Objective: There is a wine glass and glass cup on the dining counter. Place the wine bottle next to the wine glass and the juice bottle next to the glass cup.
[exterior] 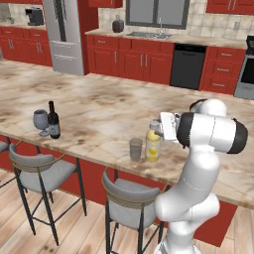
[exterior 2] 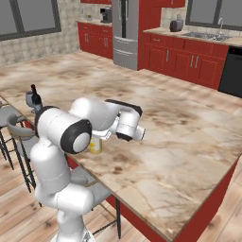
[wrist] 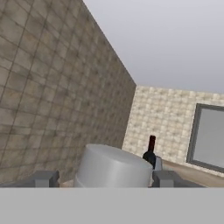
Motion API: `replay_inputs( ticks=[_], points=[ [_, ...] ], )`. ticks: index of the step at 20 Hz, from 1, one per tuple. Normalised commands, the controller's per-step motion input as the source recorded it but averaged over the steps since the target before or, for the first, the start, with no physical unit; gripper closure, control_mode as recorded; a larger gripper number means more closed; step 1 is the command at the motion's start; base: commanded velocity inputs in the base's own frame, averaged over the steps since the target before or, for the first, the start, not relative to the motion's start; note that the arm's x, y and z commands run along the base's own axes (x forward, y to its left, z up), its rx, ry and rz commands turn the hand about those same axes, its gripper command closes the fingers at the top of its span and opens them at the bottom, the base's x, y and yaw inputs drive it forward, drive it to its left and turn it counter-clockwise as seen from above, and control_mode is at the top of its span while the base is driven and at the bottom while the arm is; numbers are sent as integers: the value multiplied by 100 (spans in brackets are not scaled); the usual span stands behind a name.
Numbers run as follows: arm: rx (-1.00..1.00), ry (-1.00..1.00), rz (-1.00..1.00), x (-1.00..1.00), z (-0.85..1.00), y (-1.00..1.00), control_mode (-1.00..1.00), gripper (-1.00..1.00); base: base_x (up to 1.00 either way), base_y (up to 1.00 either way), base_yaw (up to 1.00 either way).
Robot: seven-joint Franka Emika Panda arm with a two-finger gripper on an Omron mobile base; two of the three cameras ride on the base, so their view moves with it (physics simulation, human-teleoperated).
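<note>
The juice bottle (exterior: pixel 153 145), pale yellow with a grey cap (wrist: pixel 114 168), stands on the dining counter (exterior: pixel 99 111) just right of the glass cup (exterior: pixel 135 149). My gripper (exterior: pixel 158 127) reaches in sideways at cap height. Its fingertips (wrist: pixel 43 178) sit on either side of the cap, not yet closed on the bottle. Farther left, the dark wine bottle (exterior: pixel 53 121) stands upright right beside the wine glass (exterior: pixel 40 120). In the hand view the wine bottle (wrist: pixel 151 151) shows beyond the cap. From the right base view my arm hides most of the juice bottle (exterior 2: pixel 96 145).
Two grey-cushioned stools (exterior: pixel 42 171) (exterior: pixel 131 198) stand along the counter's near edge, below the glasses. Wide bare counter stretches behind and to the right of the bottles. Red cabinets, a sink and a fridge line the far wall.
</note>
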Motion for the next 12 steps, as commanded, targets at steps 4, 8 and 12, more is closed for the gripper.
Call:
replay_inputs(
  ticks=[4,8,12],
  points=[
    [0,6,-4,0,-39,0,-100,-100,0,0,0],
    [0,8,-1,-5,-28,-3,-100,-100,0,0,0],
    [0,0,0,-20,-13,-5,-100,-100,0,0,0]
  ],
)
